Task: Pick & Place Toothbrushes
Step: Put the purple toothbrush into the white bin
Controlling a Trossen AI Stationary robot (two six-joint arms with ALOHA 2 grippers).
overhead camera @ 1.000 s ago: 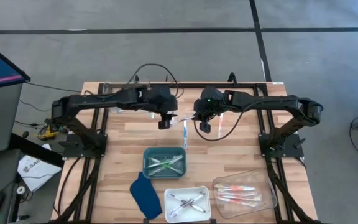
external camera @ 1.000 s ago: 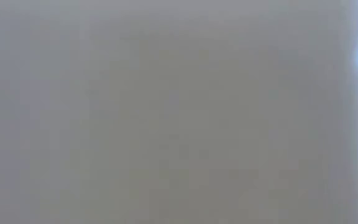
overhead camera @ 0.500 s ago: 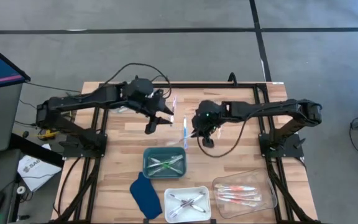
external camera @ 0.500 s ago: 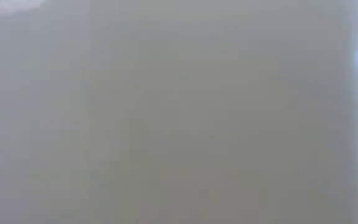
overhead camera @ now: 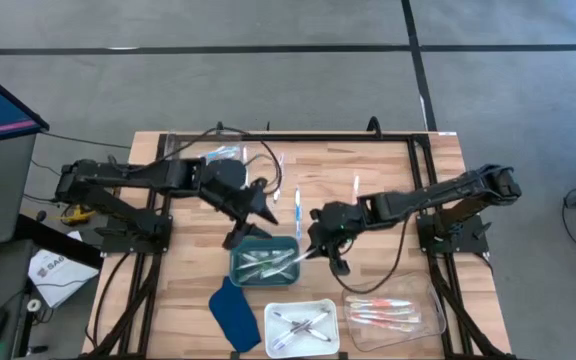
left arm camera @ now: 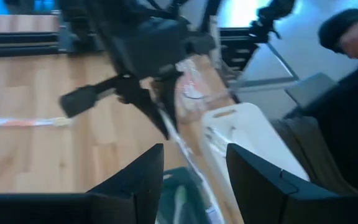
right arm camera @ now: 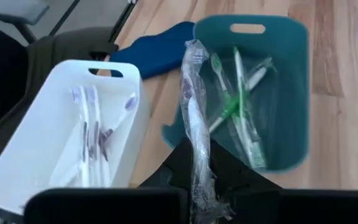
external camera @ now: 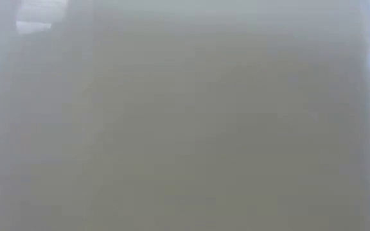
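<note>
Wooden table (overhead camera: pixel 183 300) first: both arms have swung from its far side toward the trays. The right gripper (overhead camera: pixel 313 250) now hangs at the teal tray (overhead camera: pixel 236 262), fingers pinching a wrapped toothbrush (right arm camera: pixel 194 134) over that tray's green toothbrushes (right arm camera: pixel 238 102), still on its way to the white tray. The left gripper (overhead camera: pixel 251 232) has risen high over the same tray's far rim, fingers spread and empty. The white tray (right arm camera: pixel 36 140) holds purple-grey brushes (right arm camera: pixel 92 127). A blue toothbrush (overhead camera: pixel 297 212) lies loose on the table. A second ago both grippers hung over it, much farther back.
</note>
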